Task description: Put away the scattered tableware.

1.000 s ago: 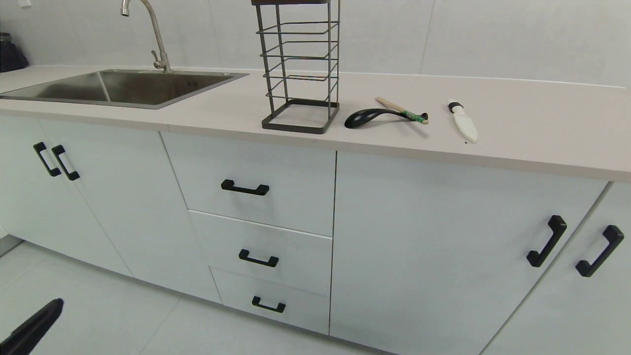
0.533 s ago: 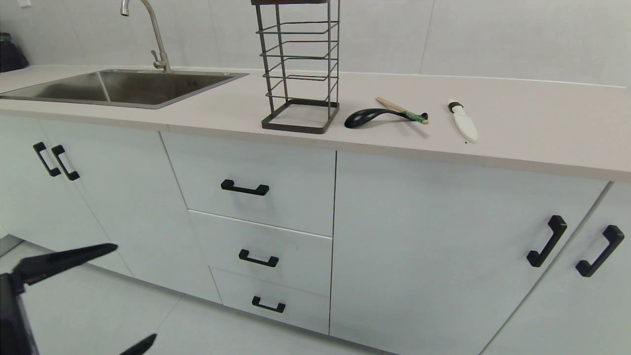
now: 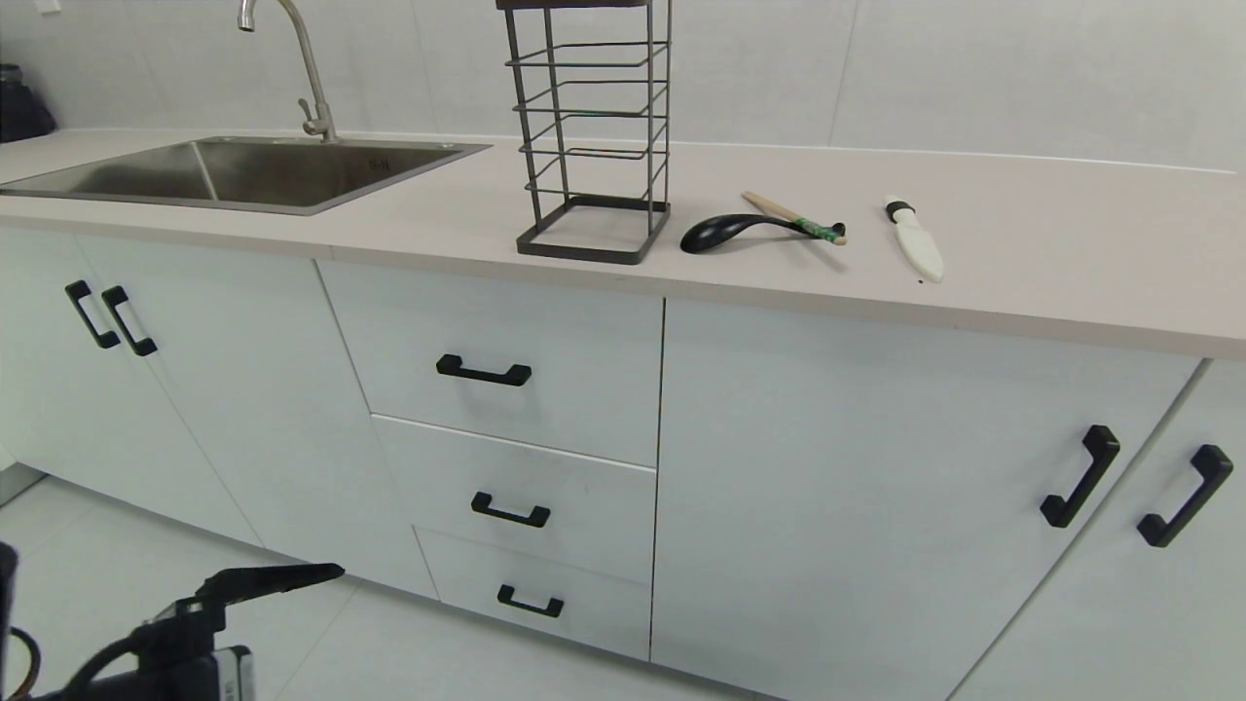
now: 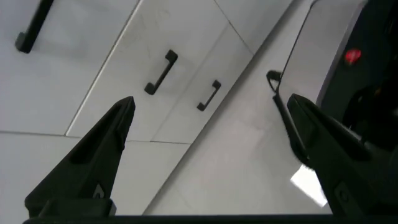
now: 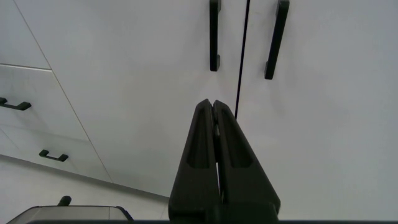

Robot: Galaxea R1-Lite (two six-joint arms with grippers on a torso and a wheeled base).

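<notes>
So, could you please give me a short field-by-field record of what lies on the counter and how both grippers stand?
Counter: pale worktop
Rack: dark wire rack, upright, beside the spoon
Tableware: black spoon, wooden chopsticks with a green band meeting its handle; white utensil with a black band lying apart
Left gripper: open, low, near the drawers
Right gripper: shut, empty, facing cabinet doors

Pale tiled wall (image 3: 973, 78) backs a beige countertop (image 3: 1071, 282) over white cabinets (image 3: 827, 467) and tiled floor (image 3: 370, 652).
</notes>
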